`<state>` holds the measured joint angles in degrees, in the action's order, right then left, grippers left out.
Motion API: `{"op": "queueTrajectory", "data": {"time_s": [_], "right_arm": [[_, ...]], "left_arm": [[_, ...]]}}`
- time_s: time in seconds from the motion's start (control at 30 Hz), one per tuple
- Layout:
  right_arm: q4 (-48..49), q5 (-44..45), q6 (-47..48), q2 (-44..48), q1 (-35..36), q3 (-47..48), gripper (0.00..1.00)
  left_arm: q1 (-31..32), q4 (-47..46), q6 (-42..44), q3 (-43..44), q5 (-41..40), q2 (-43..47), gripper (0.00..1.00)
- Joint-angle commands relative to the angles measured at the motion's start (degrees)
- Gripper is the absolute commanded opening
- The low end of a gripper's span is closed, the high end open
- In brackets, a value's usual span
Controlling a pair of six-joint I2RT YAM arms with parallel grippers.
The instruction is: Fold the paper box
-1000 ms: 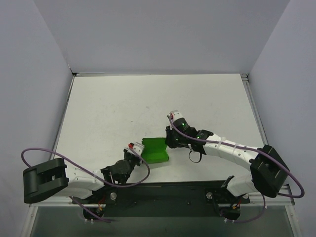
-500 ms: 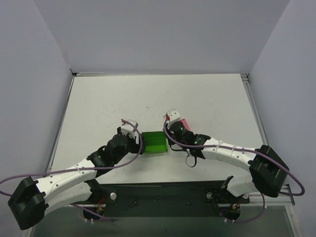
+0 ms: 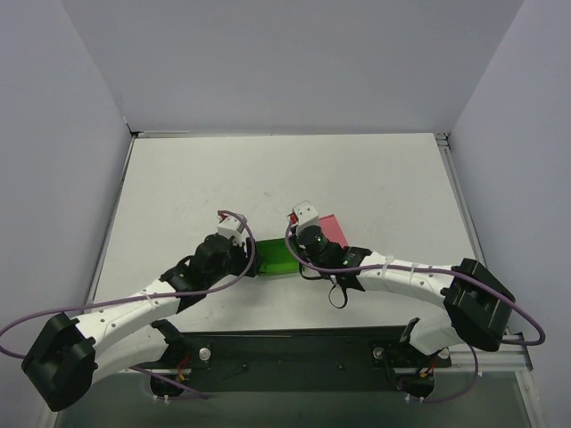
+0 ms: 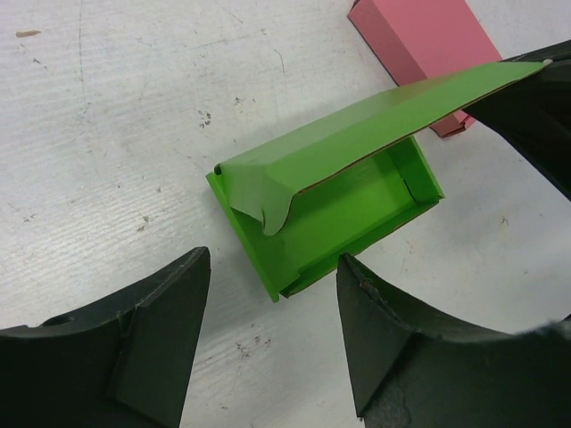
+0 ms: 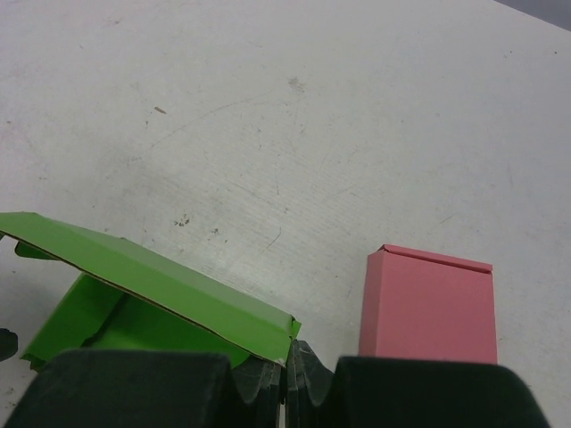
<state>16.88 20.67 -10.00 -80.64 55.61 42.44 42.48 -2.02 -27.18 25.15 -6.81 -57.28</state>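
White tabletop (image 3: 178, 187), plain walls on three sides. Left arm (image 3: 134, 308) comes in from near-left, right arm (image 3: 401, 278) from near-right, and they meet mid-tabletop toward the near edge. The paper box (image 4: 357, 209) sits between them: green, tray flat on the surface, lid raised and slanting over it, a side tab curling down at the lid's left end. Pink box (image 5: 428, 308) lies flat just far-right of the green one with a gap showing in the right wrist view. It is partly covered by the right wrist in the top view and crowds that side. Right end effector (image 5: 287, 361) has its fingers pressed together, pinching the right corner of the lid's free edge. Left end effector (image 4: 272, 260) has its jaws spread wide and grips nothing, hovering at the box's near-left corner; can't tell if it touches.
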Motion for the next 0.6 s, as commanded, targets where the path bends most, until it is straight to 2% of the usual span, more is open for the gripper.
{"op": "queueTrajectory", "data": {"time_s": [0.0, 0.17, 0.3, 0.57], "right_arm": [[0.87, 3.06, 0.59, -1.01, 0.81, 3.0, 0.0], [0.25, 2.89, 0.51, -1.71, 1.16, 3.71, 0.0], [0.08, 3.06, 0.33, -1.45, 1.34, 3.62, 0.0], [0.17, 3.06, 0.24, -0.75, 1.51, 2.92, 0.0]], "left_arm": [[-0.12, -5.01, 2.91, 1.48, -1.89, 0.06, 0.68], [-0.12, -6.15, 5.29, 2.27, -3.74, -1.26, 0.66], [-0.03, -7.21, 7.05, 3.24, -4.53, -3.27, 0.51], [0.15, -10.28, 8.28, 4.03, -6.29, -5.47, 0.5]]}}
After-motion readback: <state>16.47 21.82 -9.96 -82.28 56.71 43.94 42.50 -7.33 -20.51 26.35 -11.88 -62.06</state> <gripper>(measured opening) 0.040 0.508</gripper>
